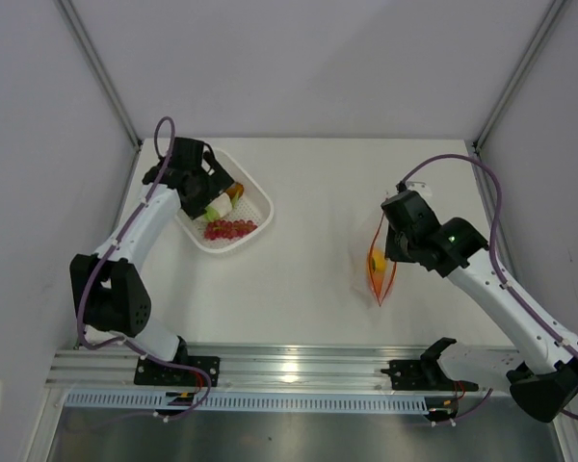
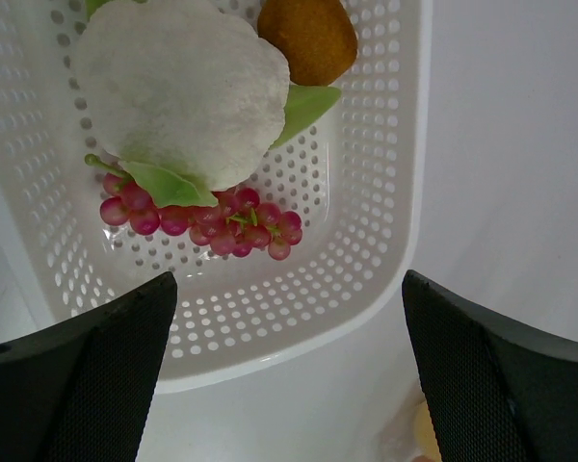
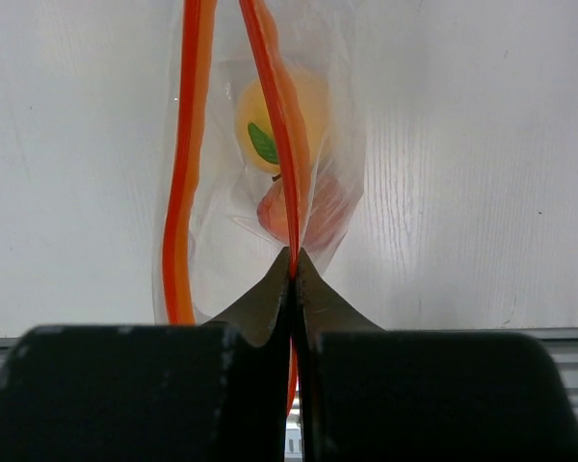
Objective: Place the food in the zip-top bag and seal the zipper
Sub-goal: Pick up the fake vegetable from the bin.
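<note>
Bag (image 1: 379, 262) sits near the counter's right edge, its mouth a narrow slit, with the yellow piece (image 3: 260, 111) and peach piece (image 3: 318, 207) inside. Right claw (image 3: 292, 269) is clamped on one lip of the zipper strip (image 3: 185, 144); the other lip hangs free. Left claw (image 2: 289, 318) gapes wide and empty over the basket (image 2: 405, 192) at the far-left corner, which holds the white-and-green piece (image 2: 183, 87), brown piece (image 2: 308, 38) and grapes (image 2: 222, 226). Risk: the bulky white piece jams the slit, yanks the lip loose, and the bag flops and spills.

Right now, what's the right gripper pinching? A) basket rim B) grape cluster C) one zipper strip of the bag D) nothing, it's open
C: in the right wrist view the right gripper is shut on one strip of the zipper, while the other strip bows away to the left, leaving the zip-top bag open.
</note>
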`<state>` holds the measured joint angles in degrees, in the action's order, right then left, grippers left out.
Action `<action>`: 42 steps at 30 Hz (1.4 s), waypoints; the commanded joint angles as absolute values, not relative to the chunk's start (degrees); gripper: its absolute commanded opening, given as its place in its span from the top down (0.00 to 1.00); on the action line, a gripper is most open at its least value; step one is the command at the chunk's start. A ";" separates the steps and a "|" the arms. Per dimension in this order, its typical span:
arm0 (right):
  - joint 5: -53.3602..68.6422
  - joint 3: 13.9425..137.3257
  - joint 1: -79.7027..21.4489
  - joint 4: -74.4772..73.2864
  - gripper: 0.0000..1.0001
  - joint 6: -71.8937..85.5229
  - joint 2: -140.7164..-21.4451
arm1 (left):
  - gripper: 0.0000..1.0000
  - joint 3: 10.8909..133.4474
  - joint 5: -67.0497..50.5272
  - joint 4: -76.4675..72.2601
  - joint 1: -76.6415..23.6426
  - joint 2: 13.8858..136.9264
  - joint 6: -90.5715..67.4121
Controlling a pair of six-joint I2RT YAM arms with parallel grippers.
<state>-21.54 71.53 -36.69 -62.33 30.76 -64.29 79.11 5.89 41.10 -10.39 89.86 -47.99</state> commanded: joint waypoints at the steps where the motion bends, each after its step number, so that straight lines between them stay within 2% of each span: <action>1: -21.80 70.84 -36.91 -60.73 1.00 29.53 -64.25 | 0.00 77.96 7.11 39.73 -9.49 88.60 -57.91; 8: -22.06 70.05 -36.91 -60.38 1.00 29.44 -64.25 | 0.01 71.81 7.21 38.84 -5.72 86.39 -71.43; 14: -21.80 70.14 -37.00 -59.85 1.00 29.00 -64.42 | 0.01 67.77 6.16 33.15 -3.78 87.36 -74.52; 33: -21.01 70.14 -37.18 -59.50 1.00 28.83 -65.12 | 0.03 73.04 5.80 29.89 -2.72 99.49 -76.03; 39: -21.44 70.40 -37.53 -59.68 1.00 28.83 -64.95 | 0.07 75.41 6.85 30.15 -2.55 102.13 -74.79; 42: -21.62 70.40 -37.79 -59.59 1.00 28.83 -64.60 | 0.15 75.24 7.65 29.10 -2.55 102.65 -74.44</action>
<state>-21.08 70.08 -37.34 -60.80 29.69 -65.12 73.14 5.93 30.96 -3.29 102.17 -74.78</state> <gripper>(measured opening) 0.003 0.871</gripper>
